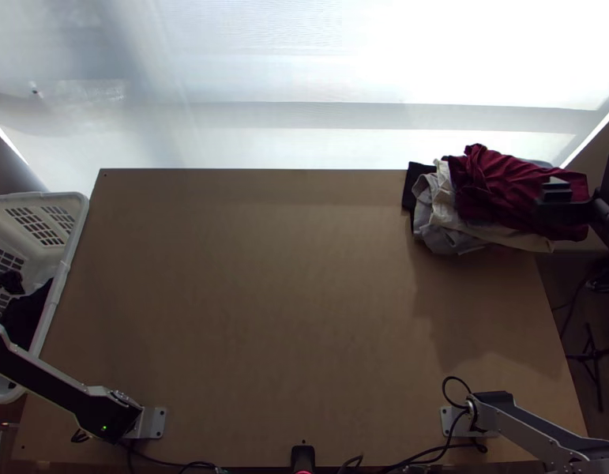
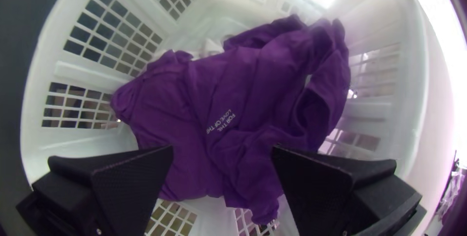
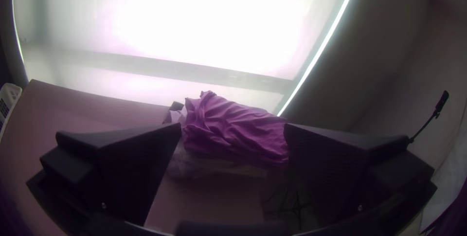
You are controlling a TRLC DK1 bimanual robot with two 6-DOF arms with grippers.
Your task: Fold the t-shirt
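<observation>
"Where's the t-shirt?"

"The purple shirt [image 2: 228,95] is just ahead of the left gripper [image 1: 4,283], bunched and rumpled, with small pale lettering on it. It shows between and beyond the fingers."

"Has the gripper got it?"

"No, its two fingers stand wide apart with no cloth pinched between them. Whether they touch the shirt, I can't tell."

"What's around that?"

"The white laundry basket [image 1: 75,229]. Its slotted walls rise around the shirt, and the left gripper points down into it. A bit of white cloth [image 2: 211,47] peeks out by the shirt's edge."

"And farther out?"

"The wooden table [image 1: 304,300], beside the basket and between the two grippers."

"The other gripper?"

"The right gripper [image 1: 554,199] is over the table's far right corner, its fingers spread and holding nothing. Below it lies a dark red cloth [image 1: 509,186], loosely heaped on grey and cream cloths [image 1: 445,235]. A black cloth [image 1: 415,175] sticks out of that pile, on the side toward the left gripper."
</observation>
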